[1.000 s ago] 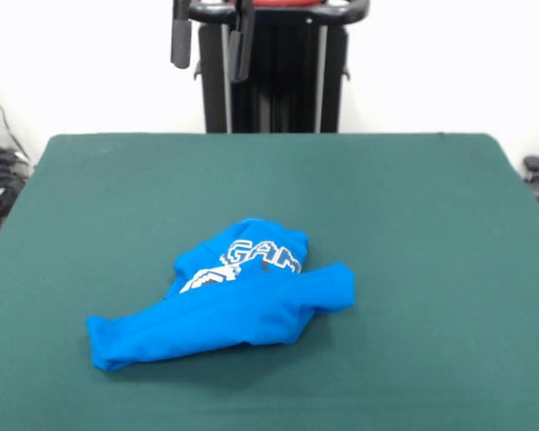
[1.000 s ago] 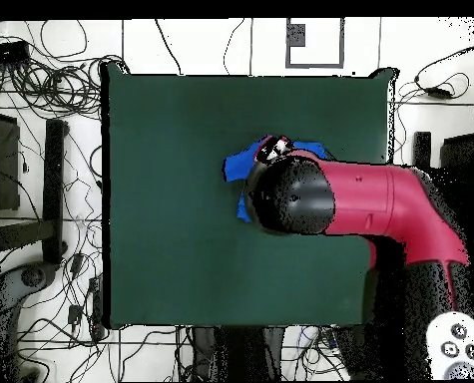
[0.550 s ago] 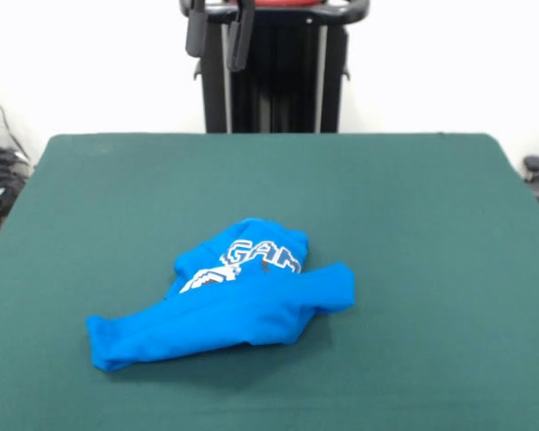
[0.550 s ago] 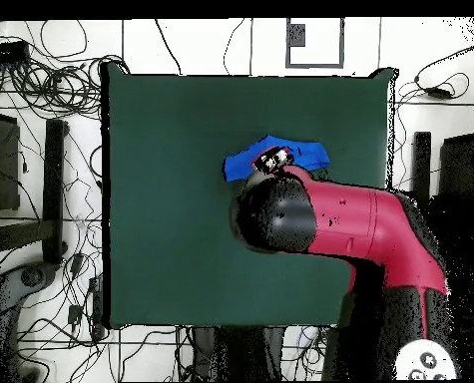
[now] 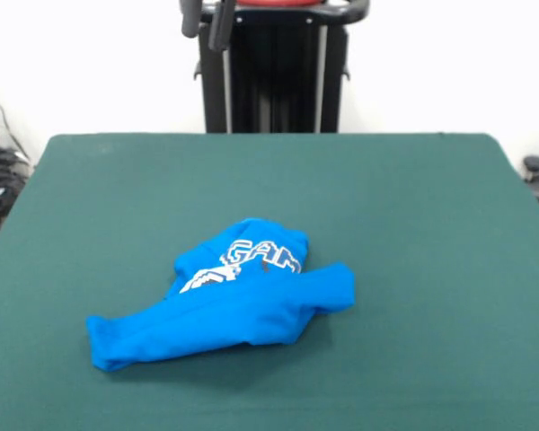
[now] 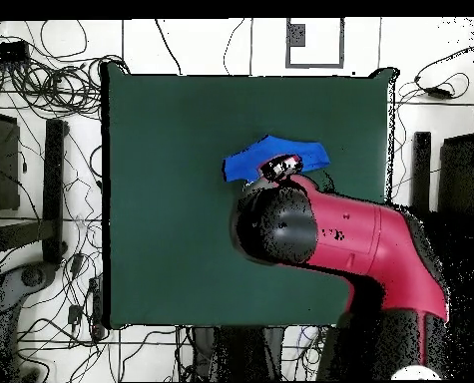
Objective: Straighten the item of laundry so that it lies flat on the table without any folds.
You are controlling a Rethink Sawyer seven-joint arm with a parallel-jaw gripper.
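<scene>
Dark green table, white wall behind. Item of laundry sits bunched near table centre, sleeve-like fold trailing sideways, lettering half buried. Gripper high at top edge, fingers parted, holding nothing; likely raised to clear cloth.

The gripper has risen in the front view: a second ago its two dark fingers hung well down over the black column, and now only their lower ends show at the top edge, hardly shifted sideways in that view. In the overhead view the red and black arm has drawn back toward the bottom of the picture, so its black head covers less of the blue garment, most of whose long outline now shows on the bench.
</scene>
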